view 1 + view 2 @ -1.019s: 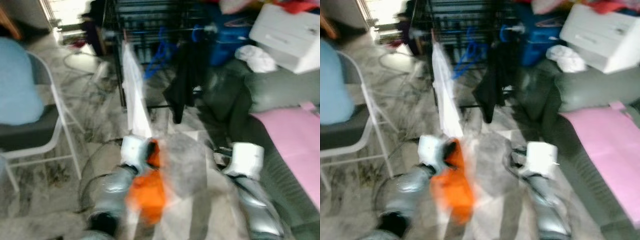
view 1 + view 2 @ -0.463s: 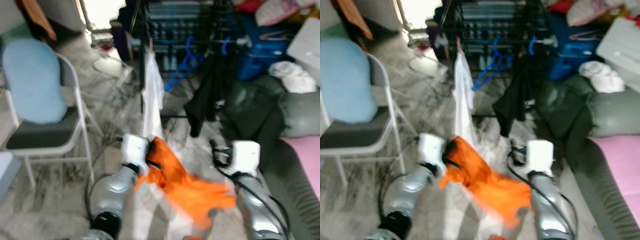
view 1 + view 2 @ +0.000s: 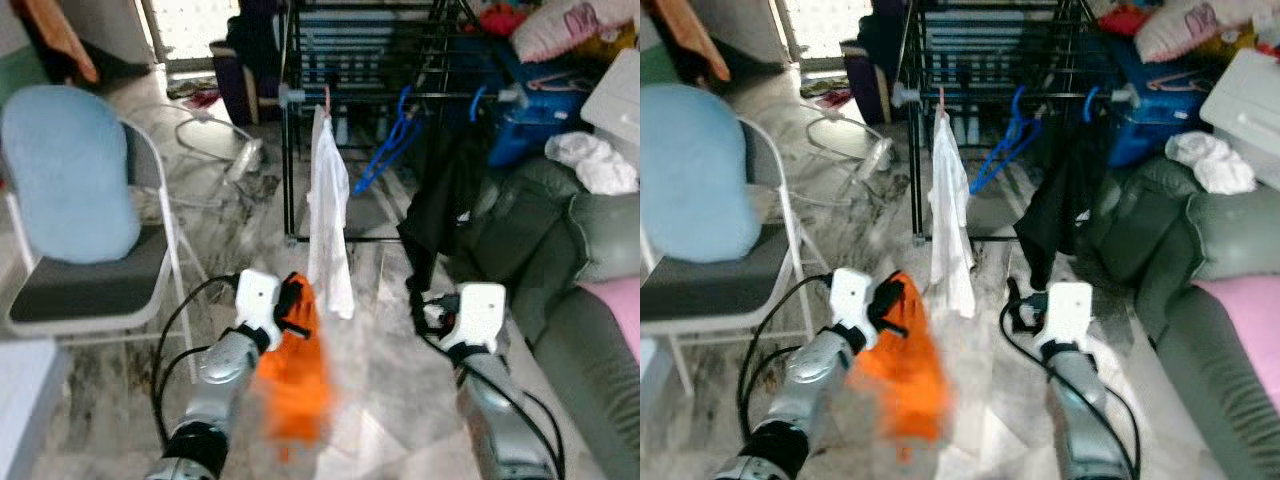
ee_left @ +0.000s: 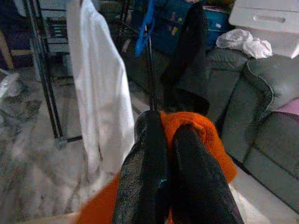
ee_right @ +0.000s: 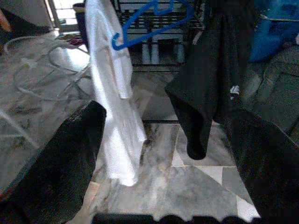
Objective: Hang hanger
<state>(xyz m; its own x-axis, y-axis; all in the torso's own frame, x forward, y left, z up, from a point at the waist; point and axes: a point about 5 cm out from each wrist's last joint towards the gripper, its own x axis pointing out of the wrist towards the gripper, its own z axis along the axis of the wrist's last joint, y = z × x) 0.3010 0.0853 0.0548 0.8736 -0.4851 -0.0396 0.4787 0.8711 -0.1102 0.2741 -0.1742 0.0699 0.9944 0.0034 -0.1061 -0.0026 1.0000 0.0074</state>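
My left gripper (image 3: 291, 304) is shut on an orange garment (image 3: 298, 378) that hangs blurred below it, low in the middle of the eye views. In the left wrist view its fingers (image 4: 150, 173) pinch the orange cloth (image 4: 204, 140); a hanger cannot be made out in it. My right gripper (image 3: 424, 306) is held beside it, open and holding nothing, its fingers (image 5: 66, 154) wide apart. Ahead stands a black drying rack (image 3: 372, 96) with a white shirt (image 3: 328, 228), a blue hanger (image 3: 386, 148) and a black garment (image 3: 442, 200) on its rail.
A folding chair (image 3: 158, 262) with a light blue cushion stands on the left. A grey sofa (image 3: 590, 250) with a pink cover runs along the right, with a blue bin (image 3: 530, 110) behind it. Cables lie on the marble floor (image 3: 380, 400).
The view has shifted and the rack now stands nearer and farther to the right. The orange garment, spread out to the right half a second ago, has swung back under my left gripper.
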